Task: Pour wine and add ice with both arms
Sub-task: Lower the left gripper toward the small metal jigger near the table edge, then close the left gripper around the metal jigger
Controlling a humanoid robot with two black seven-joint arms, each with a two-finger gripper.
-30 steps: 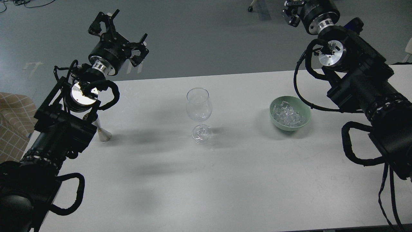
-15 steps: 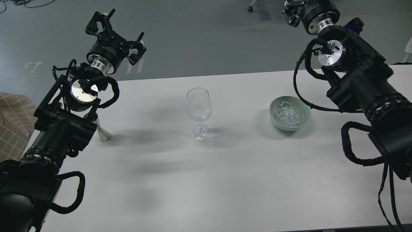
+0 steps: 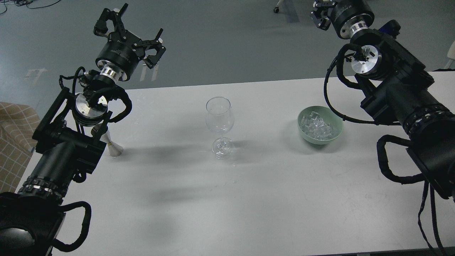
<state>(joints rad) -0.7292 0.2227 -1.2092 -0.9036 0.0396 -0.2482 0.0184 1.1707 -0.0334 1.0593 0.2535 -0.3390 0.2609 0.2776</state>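
A clear stemmed wine glass (image 3: 219, 119) stands upright at the middle of the white table (image 3: 249, 199); I see no liquid in it. A pale green bowl (image 3: 335, 132) to its right holds many clear ice cubes (image 3: 317, 127). My left gripper (image 3: 130, 32) is open and empty, held high past the table's far left edge. My right gripper (image 3: 321, 13) is at the top edge, partly cut off and dark. Both are well away from glass and bowl. No wine shows.
A small silver cone-shaped vessel (image 3: 114, 148) stands on the table at the left, half hidden behind my left arm (image 3: 67, 153). My right arm (image 3: 401, 96) hangs over the table's right end. Grey floor lies beyond the far edge.
My left gripper has risen a little and turned at the wrist, still open. The right arm has shifted only slightly. Glass, bowl and vessel have not moved.
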